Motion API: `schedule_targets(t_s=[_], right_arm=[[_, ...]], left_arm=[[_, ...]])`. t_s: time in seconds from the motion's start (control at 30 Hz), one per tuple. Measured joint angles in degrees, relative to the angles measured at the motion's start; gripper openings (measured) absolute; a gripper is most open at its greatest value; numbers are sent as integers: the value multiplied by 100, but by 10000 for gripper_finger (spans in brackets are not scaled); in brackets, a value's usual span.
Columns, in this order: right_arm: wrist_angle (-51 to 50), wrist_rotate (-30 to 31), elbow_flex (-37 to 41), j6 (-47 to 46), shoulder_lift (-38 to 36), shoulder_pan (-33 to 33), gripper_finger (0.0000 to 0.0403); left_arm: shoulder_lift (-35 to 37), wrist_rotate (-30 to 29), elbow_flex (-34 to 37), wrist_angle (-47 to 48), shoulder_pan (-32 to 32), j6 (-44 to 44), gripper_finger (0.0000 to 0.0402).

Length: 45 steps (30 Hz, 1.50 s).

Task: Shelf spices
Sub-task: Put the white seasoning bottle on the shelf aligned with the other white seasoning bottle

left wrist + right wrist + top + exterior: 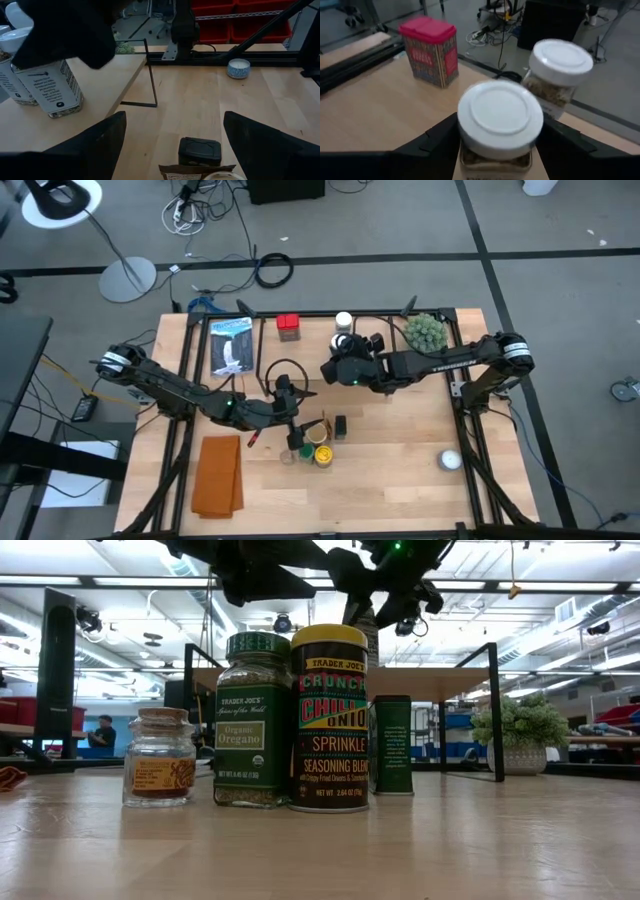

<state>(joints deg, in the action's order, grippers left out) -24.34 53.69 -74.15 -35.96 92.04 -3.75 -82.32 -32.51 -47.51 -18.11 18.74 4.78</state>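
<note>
Right gripper (500, 137) over the shelf (310, 350), fingers clamped on a white-lidded jar (500, 117); a second white-lidded jar (560, 67) stands just beside it, red tin (429, 49) further along. Left gripper (172, 137) hangs spread wide, holding nothing, above the table jars: oregano (253, 720), chili onion jar (330, 720), small dark box (200, 151).
</note>
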Motion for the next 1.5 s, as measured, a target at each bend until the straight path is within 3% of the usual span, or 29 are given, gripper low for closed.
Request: schedule_targets(t_s=[0.47, 0.6, 0.9, 1.07, 1.37, 1.5], right_arm=[[-54, 398, 0, 325, -910, -469, 233], [-583, 398, 0, 123, -1160, -637, 232], [-3322, 28, 0, -1812, -1631, -1177, 219], [-4537, 37, 24, -3002, -1665, -1754, 210], [-5717, 115, 296, -4795, -1672, -2967, 186], [-5850, 593, 547, -5560, -1672, -3504, 176]], left_arm=[[-2, -95, -4, -40, 0, -302, 339], [-2, -179, -4, -180, -2, -309, 339], [-132, 526, -7, -661, -189, -265, 339], [-179, 558, -7, -751, -500, -271, 333], [-177, 1399, -52, -783, -1262, 187, 242], [-177, 1446, -52, -821, -1538, 318, 207]])
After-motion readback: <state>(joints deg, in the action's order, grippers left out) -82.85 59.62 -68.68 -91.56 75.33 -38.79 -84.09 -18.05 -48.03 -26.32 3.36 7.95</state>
